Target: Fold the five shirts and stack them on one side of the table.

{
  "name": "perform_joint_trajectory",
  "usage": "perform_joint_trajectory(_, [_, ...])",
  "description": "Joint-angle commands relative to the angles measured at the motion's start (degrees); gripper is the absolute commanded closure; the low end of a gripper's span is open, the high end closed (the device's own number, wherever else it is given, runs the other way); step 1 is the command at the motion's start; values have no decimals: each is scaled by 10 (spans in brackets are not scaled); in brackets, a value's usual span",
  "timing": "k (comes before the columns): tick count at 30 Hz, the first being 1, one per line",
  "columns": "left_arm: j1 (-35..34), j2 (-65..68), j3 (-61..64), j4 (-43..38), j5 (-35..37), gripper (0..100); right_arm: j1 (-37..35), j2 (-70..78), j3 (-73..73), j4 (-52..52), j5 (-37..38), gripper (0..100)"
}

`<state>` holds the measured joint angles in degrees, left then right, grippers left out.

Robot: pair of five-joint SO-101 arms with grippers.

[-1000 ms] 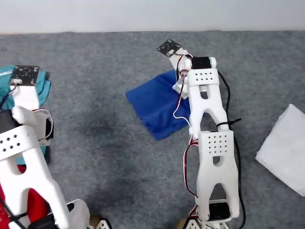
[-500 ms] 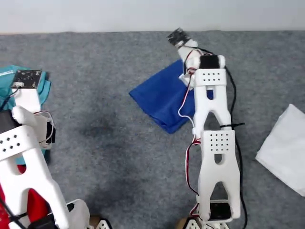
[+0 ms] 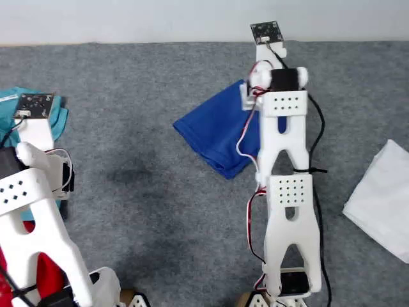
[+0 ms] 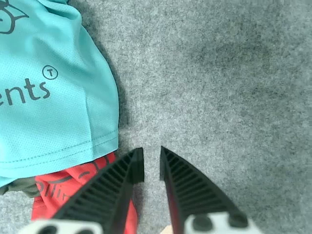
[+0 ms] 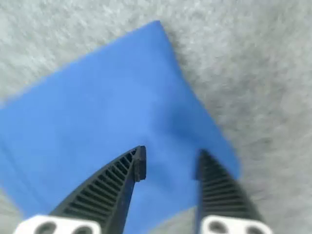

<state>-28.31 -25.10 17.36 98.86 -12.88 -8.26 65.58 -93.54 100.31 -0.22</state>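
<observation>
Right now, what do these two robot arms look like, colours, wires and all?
Both the right arm and left arm are white plastic, with forked links and grids of small holes, black motors at the joints. Red, white and black cables run along them. The left gripper and right gripper have black, ribbed, tapering fingers on white mounts.

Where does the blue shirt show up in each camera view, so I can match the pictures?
High view: blue shirt mid-table, partly under the right arm.
Right wrist view: blue shirt spread out beneath the right hand.
Left wrist view: a teal shirt lying over a red shirt instead.
Shared landmark: the grey mat under everything.
</observation>
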Motion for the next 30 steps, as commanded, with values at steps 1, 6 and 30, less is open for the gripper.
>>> perform_joint_trajectory(1, [-2, -20, -19, 15, 11, 927, -18, -71, -25, 24, -70, 996])
perform_joint_trajectory(6, [-2, -20, -19, 15, 11, 927, -37, -88, -24, 26, -98, 991])
perform_joint_trajectory(30, [-3, -20, -19, 15, 26, 927, -100, -286, 477, 12, -167, 990])
